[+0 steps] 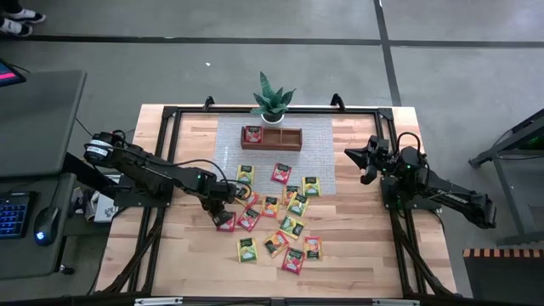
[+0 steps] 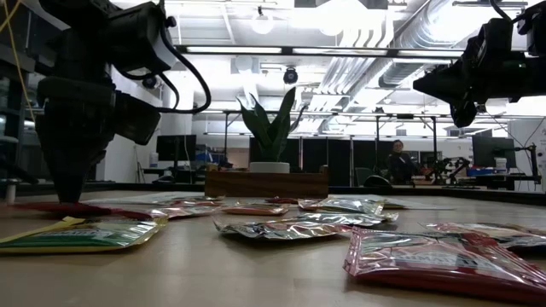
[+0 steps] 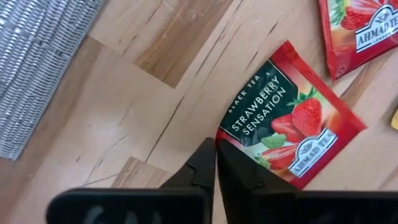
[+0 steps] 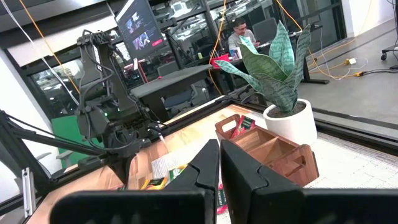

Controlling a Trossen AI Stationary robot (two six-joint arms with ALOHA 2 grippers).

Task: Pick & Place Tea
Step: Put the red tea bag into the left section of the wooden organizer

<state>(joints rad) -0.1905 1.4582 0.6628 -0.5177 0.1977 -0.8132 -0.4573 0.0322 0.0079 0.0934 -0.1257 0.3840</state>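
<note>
Several tea packets in red, orange, yellow and green lie scattered flat on the wooden table. My left gripper points steeply down at the left edge of the heap, shut at a red strawberry tea packet, seen in the low view as the left gripper. My right gripper hangs shut and level above the table's right side, touching nothing; its closed fingers show in its wrist view. The brown wooden tray stands at the far middle with a red packet in its left compartment. My left gripper has its two fingers closed together on one corner of the red strawberry packet, the packet's edge running in between the fingertips. The fingers come from above, slanting from the table's left. The packet lies flat on the wood.
A spiky potted plant stands just behind the tray. A grey woven mat lies under the tray. Other packets lie close to the right of the left gripper. Bare wood shows along the table's left and right sides.
</note>
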